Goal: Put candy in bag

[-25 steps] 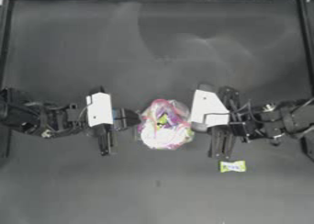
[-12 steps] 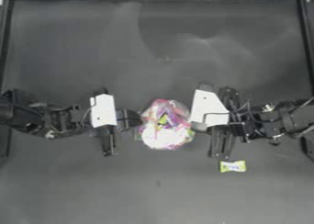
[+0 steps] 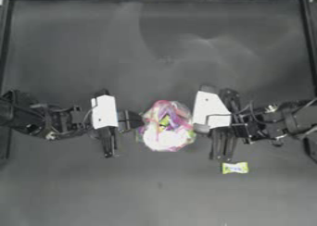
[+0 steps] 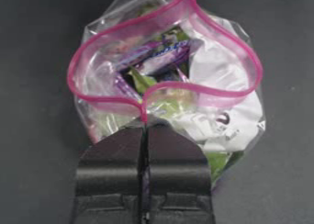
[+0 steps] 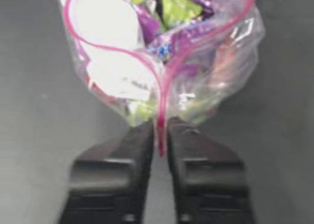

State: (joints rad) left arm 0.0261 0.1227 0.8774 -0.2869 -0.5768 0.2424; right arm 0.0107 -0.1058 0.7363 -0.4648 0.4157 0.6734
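The bag (image 3: 166,126), clear plastic with a pink seal strip and multicoloured sweets inside, stands in the middle of the table with its mouth spread open. My left gripper (image 3: 134,121) is shut on the seal strip at the bag's left edge; in the left wrist view its jaws (image 4: 145,129) pinch the strip (image 4: 98,58). From the other side, my right gripper (image 3: 197,126) is slightly open around the strip at the right edge, which the right wrist view (image 5: 160,133) confirms. The candy (image 3: 234,167), small and pale yellow-green, lies loose on the table in front of the right gripper, clear of both grippers.
The dark table (image 3: 161,49) is framed by a raised rim. Both arms lie along the table's middle line, left and right of the bag.
The left arm has edged slightly toward the bag. The bag, the right arm and the candy have stayed in place.
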